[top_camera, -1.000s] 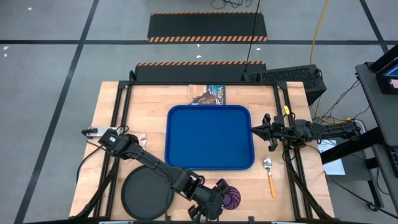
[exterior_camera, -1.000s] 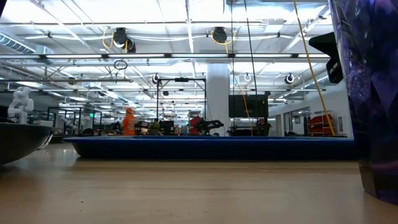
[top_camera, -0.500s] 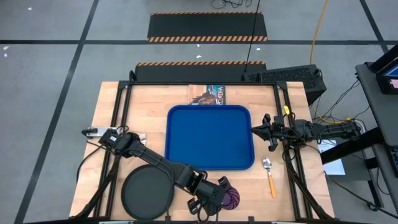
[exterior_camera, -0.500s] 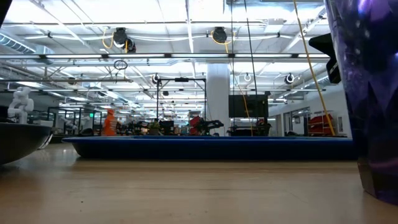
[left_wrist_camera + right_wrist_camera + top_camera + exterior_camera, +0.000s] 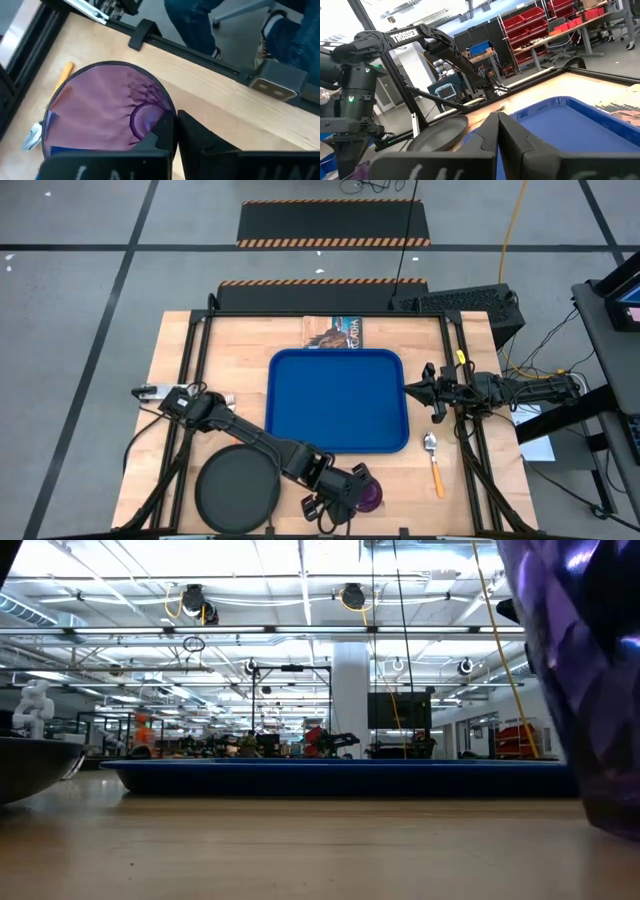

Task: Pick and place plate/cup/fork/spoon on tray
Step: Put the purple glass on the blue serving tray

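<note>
Although the left hand [image 5: 347,502] has its fingers pinched shut on the rim of the purple cup [image 5: 370,496], near the front edge of the table [image 5: 470,480], nothing lies on the tray yet, so by my judgement the task is only at its first pick, with all four items left to place. The room is a large, bright workshop: a grey floor crossed by dark lines, two black mats with orange-striped edges beyond the table, rows of ceiling lights, racks and red bins in the distance, and a person's jeans and shoes just past the table's front edge in the left wrist view. The table is light wood with a black frame; a small printed booklet [image 5: 334,331] lies at its far edge, just beside the tray. The blue tray [image 5: 337,400] sits bare in the middle of the table. The dark round plate [image 5: 238,491] rests at the front left, near the cup and apart from the tray. The right hand [image 5: 418,387] waits with its fingers pressed together, holding nothing, just off the tray's right edge. The cup tilts in the left hand's grip in the low view; I cannot tell whether it has left the wood. The spoon [image 5: 433,461] with its orange handle lies right of the tray's front corner. The fork [image 5: 229,398] is mostly hidden by the left arm, with only its tines showing left of the tray.
</note>
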Robot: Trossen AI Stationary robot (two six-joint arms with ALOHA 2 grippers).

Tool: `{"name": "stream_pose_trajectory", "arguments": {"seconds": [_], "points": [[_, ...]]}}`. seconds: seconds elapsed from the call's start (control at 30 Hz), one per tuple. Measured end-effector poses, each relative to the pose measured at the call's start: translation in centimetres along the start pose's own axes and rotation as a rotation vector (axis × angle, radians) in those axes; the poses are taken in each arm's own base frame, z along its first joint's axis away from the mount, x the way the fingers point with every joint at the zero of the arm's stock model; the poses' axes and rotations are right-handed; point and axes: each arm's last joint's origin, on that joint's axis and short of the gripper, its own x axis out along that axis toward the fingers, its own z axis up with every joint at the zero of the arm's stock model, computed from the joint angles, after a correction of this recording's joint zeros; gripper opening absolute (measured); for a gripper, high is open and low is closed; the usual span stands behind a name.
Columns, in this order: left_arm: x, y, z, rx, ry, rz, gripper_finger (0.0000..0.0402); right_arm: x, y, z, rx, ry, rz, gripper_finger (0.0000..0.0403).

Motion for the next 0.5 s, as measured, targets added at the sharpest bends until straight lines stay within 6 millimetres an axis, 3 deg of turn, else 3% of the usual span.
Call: {"name": "stream_pose_trajectory", "arguments": {"seconds": [0.27,0.5], "points": [[0.0,-0.1,0.3,-0.045,-0.013,0.012,0.0009,0.0,0.0,0.0,0.0,0.001,0.0,0.0],[-1.6,-0.3,0.9,-0.099,-0.02,0.025,0.0007,0.0,0.0,0.0,-0.001,0.002,0.0,0.0]]}}
